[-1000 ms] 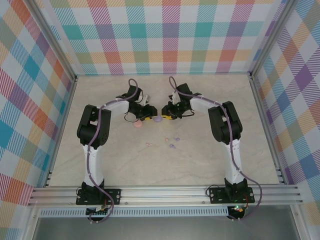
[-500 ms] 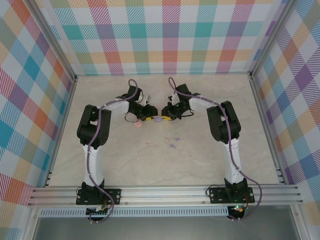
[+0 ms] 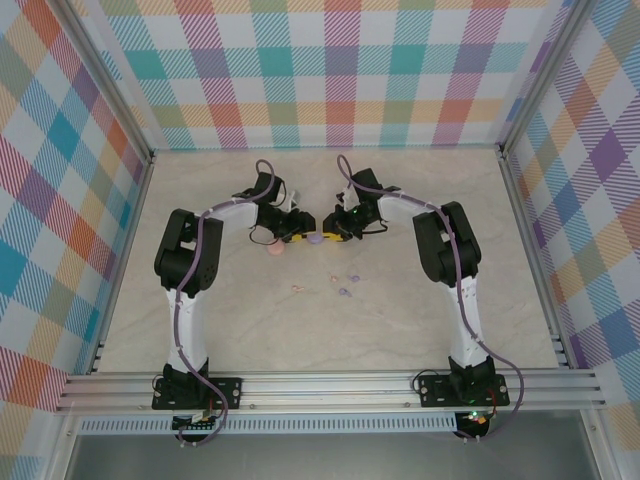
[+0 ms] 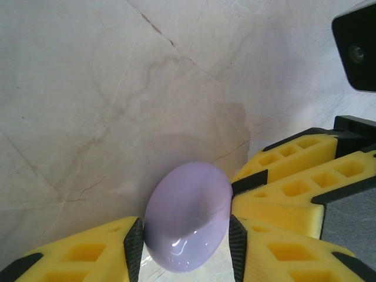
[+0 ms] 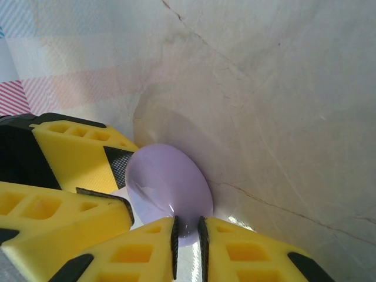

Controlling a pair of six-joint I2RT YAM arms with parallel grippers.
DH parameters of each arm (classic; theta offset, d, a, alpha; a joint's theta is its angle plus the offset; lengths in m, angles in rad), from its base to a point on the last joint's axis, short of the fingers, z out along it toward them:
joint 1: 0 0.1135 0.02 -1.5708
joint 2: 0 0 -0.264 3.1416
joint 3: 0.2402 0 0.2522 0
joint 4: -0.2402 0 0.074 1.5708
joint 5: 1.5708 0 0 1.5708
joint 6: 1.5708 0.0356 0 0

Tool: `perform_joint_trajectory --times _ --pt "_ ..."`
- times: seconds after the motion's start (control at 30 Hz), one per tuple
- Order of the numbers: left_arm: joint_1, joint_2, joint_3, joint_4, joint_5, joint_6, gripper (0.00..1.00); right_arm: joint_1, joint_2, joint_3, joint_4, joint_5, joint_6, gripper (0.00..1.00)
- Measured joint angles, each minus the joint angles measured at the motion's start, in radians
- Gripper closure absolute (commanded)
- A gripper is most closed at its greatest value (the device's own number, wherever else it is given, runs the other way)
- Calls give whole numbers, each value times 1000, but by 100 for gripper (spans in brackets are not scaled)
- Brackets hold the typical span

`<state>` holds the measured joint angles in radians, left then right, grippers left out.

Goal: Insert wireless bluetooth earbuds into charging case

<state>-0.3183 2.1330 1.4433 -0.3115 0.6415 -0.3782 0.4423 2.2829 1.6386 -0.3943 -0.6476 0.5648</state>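
A glossy purple charging case (image 3: 315,239) sits between my two grippers at the table's middle back. My left gripper (image 4: 183,235) is shut on the purple case (image 4: 188,214), one pad on each side of its body. My right gripper (image 5: 187,232) is shut on a thin edge of the same case (image 5: 167,182), with its jaws almost together. From above, the left gripper (image 3: 303,236) and right gripper (image 3: 326,235) meet tip to tip. Two pale pink earbuds (image 3: 297,289) (image 3: 334,277) and two purple earbuds (image 3: 353,277) (image 3: 344,292) lie loose on the table nearer the bases.
A pink round case (image 3: 275,250) lies just near-left of the left gripper. The marble-look table (image 3: 400,320) is walled by checked panels on three sides. An aluminium rail (image 3: 330,385) runs along the near edge by the arm bases.
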Motion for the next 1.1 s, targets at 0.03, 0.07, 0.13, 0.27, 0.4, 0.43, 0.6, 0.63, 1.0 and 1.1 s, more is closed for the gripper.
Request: perform_joint_trajectory --times 0.03,0.07,0.13,0.27,0.4,0.43,0.6,0.63,1.0,1.1 --pt "0 2 0 -1 -1 0 55 0 0 0 0 -1 0 81" --pt "0 4 0 -2 -3 0 55 0 0 0 0 -1 0 81" --pt "-2 8 0 -3 -3 0 56 0 0 0 0 -1 0 81" --pt "-6 13 3 -2 3 0 59 0 0 0 0 -1 0 81" --pt "-11 16 7 -2 5 0 59 0 0 0 0 -1 0 81" --pt "-11 16 7 -2 5 0 59 0 1 0 0 -2 0 81" --pt "-12 16 7 -2 5 0 62 0 2 0 0 -5 0 81" --pt "-12 16 7 -2 5 0 63 0 2 0 0 -5 0 81" --pt "-13 16 4 5 15 -27 65 -2 2 0 0 -4 0 80" --pt "-12 16 -2 18 23 -34 64 -3 2 0 -2 -5 0 80"
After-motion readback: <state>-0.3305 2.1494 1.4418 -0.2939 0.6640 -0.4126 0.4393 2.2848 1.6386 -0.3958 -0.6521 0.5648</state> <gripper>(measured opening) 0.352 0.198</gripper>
